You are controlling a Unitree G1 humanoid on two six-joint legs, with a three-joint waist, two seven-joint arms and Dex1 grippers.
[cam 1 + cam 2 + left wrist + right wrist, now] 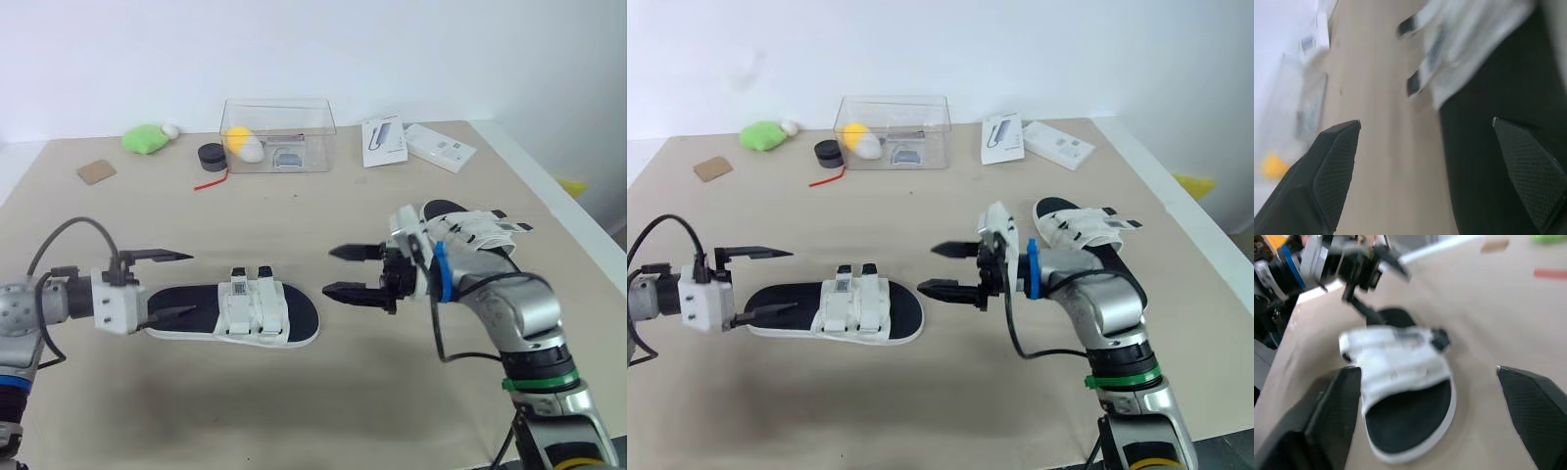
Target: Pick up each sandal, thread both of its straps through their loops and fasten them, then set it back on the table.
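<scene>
In the left eye view, a sandal (235,313) lies flat on the bench (294,215), left of centre. The left gripper (192,284) is spread at the sandal's left end, and the right gripper (327,271) is spread just off its right end. The right eye view shows a second sandal (1073,227) at the far right, behind the right arm, with its straps splayed. The left wrist view looks along the black footbed toward the white straps. The right wrist view faces the sandal's other end. A sound pick-up would pinch the sole's edge, leaving the straps free for threading.
</scene>
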